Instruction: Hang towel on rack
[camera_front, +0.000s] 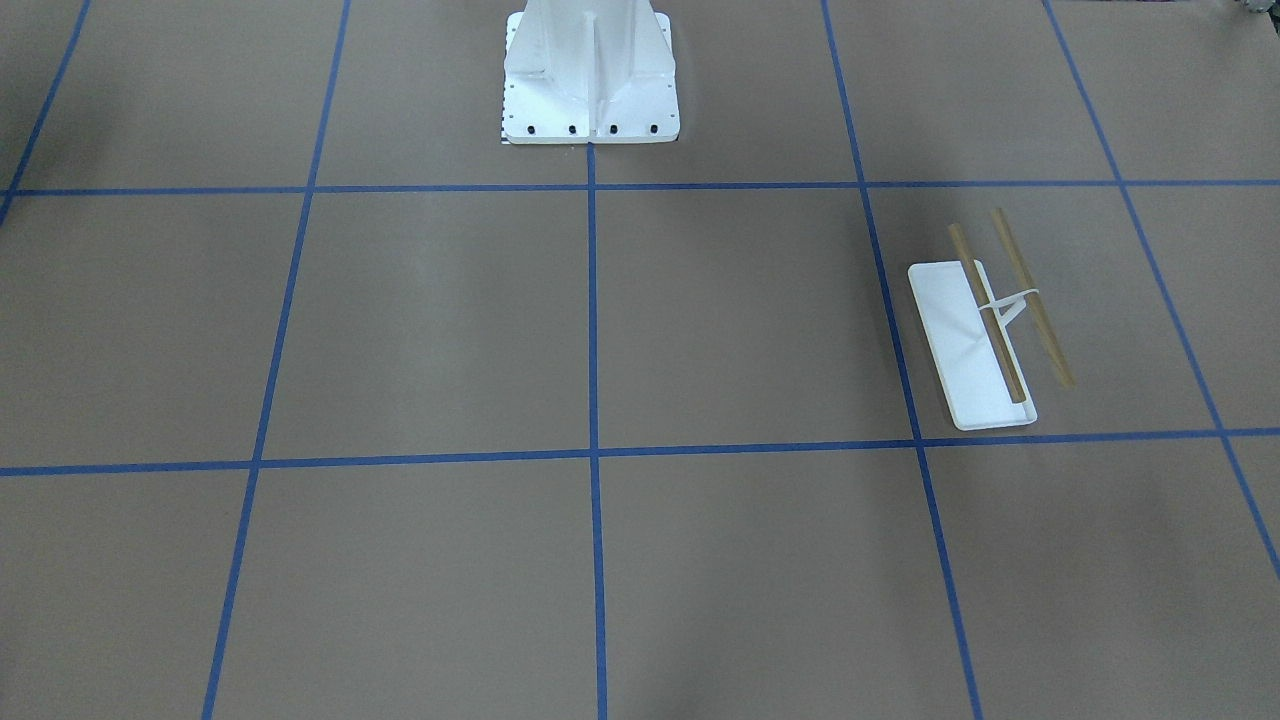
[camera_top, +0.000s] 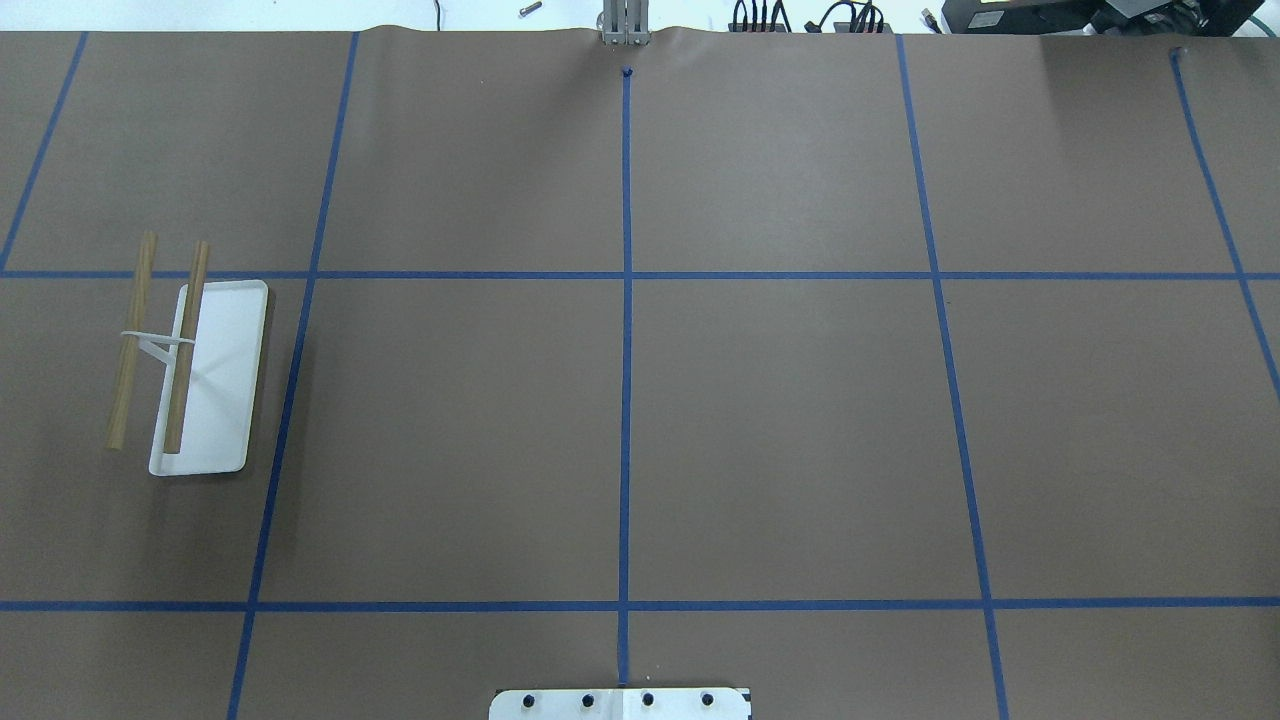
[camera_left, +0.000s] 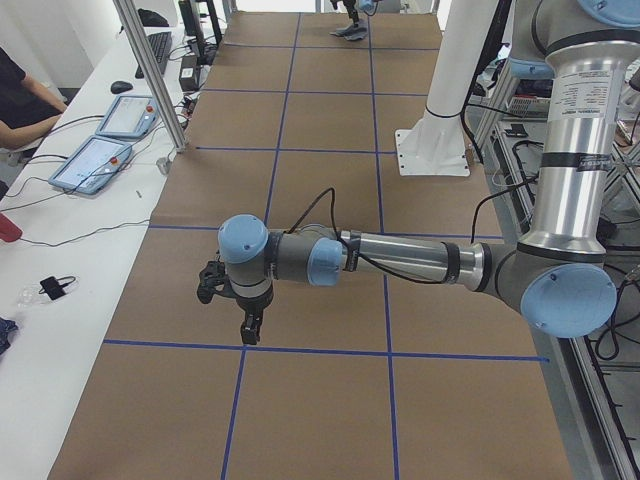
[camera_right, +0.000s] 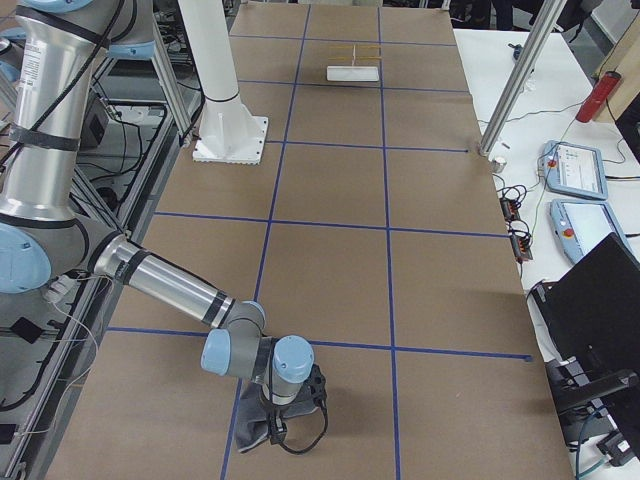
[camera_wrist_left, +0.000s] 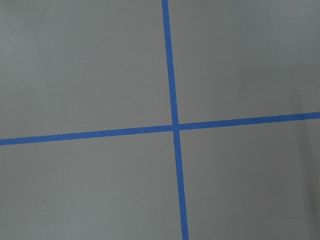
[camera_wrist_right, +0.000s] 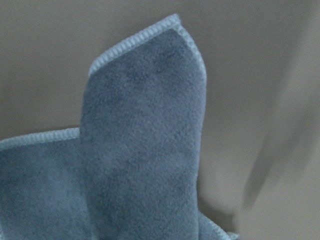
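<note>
- Grey, soft square towel with a stitched hem (camera_wrist_right: 145, 150) is found at the robot's far right end of the brown paper-covered surface (camera_top: 780, 430), bunched under the right claw (camera_right: 285, 430). One corner is seen standing up in the wrist view.
- Whether that claw is spread or pinching the cloth cannot be told; no fingers are shown in its wrist view.
- Nothing is hung yet: both tan wooden rods (camera_top: 187, 345) of the small white tray-based rack (camera_top: 225, 380) are bare.
- The rack stands well apart from the towel, on the robot's left side, so lifting, carrying across and draping are judged to be left.
- The left claw (camera_left: 232, 315) is held above the surface; its state cannot be told either.
- Between towel and rack, only the large white bolted pedestal (camera_front: 590, 70) and blue tape lines (camera_top: 626, 300) are seen; the pedestal is judged the one thing to be skirted.
</note>
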